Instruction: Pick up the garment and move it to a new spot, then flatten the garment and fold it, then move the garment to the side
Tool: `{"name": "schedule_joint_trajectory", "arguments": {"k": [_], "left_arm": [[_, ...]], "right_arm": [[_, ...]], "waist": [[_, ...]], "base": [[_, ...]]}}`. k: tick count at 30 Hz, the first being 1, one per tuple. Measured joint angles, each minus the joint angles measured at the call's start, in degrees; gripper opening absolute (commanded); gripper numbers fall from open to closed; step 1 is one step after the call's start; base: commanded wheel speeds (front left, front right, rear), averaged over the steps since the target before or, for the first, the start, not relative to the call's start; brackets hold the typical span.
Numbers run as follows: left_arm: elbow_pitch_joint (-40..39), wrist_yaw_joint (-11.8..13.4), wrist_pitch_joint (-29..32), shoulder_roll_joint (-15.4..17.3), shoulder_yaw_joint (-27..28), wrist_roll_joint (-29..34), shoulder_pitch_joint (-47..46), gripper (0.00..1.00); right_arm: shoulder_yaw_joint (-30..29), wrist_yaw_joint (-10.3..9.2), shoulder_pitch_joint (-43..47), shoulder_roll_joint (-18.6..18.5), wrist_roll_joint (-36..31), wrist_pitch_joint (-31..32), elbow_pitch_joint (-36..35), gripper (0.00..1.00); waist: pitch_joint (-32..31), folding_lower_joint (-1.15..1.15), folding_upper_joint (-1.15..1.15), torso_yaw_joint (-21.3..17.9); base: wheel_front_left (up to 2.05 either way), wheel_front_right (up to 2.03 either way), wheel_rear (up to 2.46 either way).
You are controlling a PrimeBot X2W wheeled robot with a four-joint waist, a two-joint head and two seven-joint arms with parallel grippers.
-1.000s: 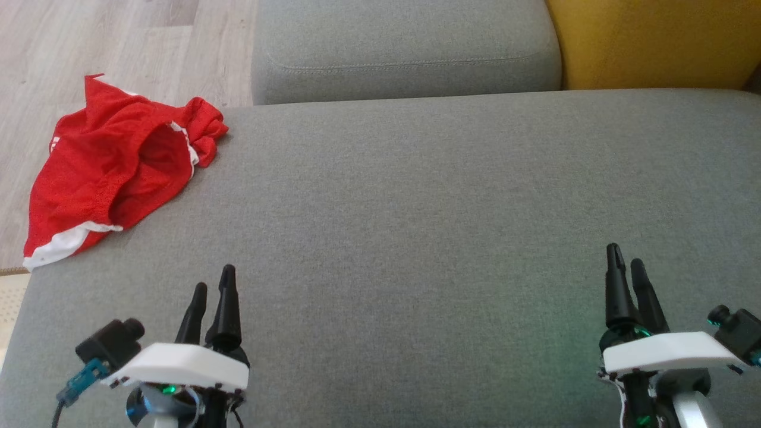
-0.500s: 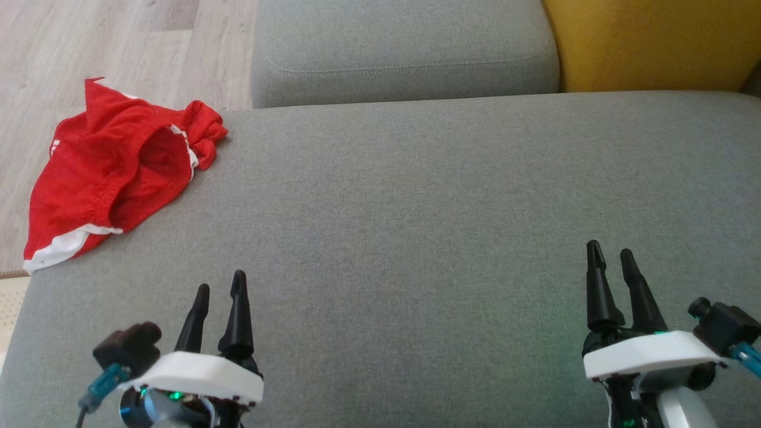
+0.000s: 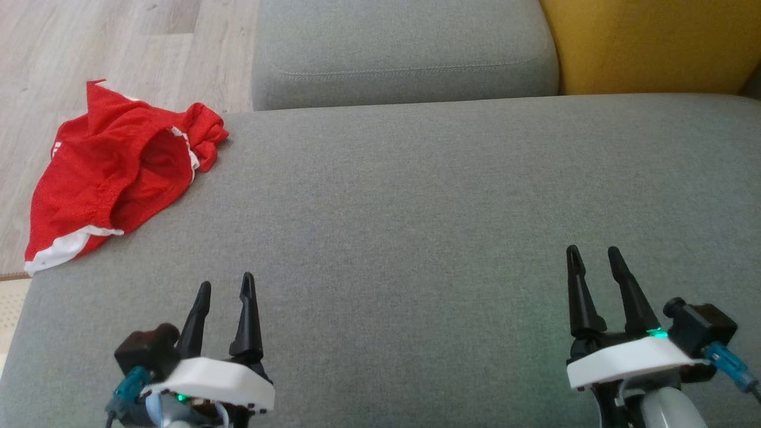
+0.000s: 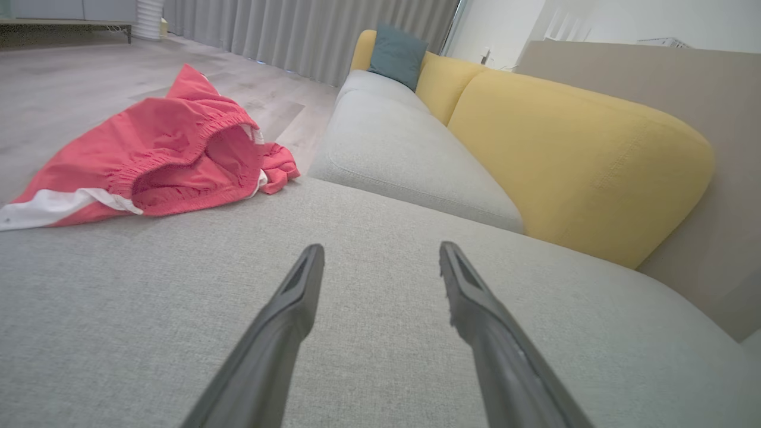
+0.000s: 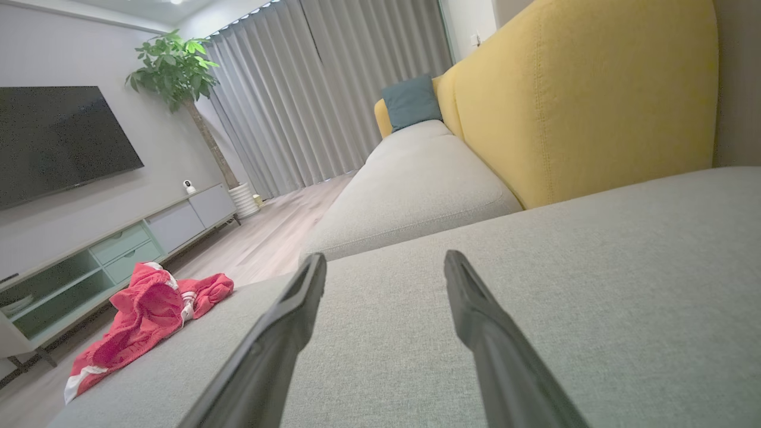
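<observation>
Step in hand, by my read: the first pick-up, nothing gripped yet; garment (image 3: pixel 110 178) is a crumpled red heap with white trim at the far-left corner of the sofa seat (image 3: pixel 416 208), and part of it seems to droop over the left edge toward the floor (image 3: pixel 89 47); left fingers (image 3: pixel 247 315) are spread apart and empty at the near edge, left side; right fingers (image 3: pixel 578 291) are also apart and empty at the near edge, right side, well apart from the cloth; the left arm is nearer, so it should probably reach; better to come down on the bunched waistband or a thick fold lying on the seat, not the overhanging hem; pinch deep and lift before dragging, or the cloth may slide off the edge; open room: the middle and right of the seat are plain grey, good for laying flat; the far edge meets a second grey cushion (image 3: pixel 404 47) and the yellow backrest (image 3: pixel 648 41), so stay short of those.
</observation>
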Motion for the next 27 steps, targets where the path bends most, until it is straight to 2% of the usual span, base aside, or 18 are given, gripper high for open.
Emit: {"name": "schedule_joint_trajectory", "arguments": {"k": [27], "left_arm": [[-0.3, 2.9, -4.0, 0.5, -3.2, 15.5, 0.3, 1.0]], "right_arm": [[0.5, 0.0, 0.0, 0.0, -17.8, -4.2, 0.6, 1.0]], "waist": [[-0.3, 0.0, 0.0, 0.1]], "base": [[0.0, 0.0, 0.0]]}}
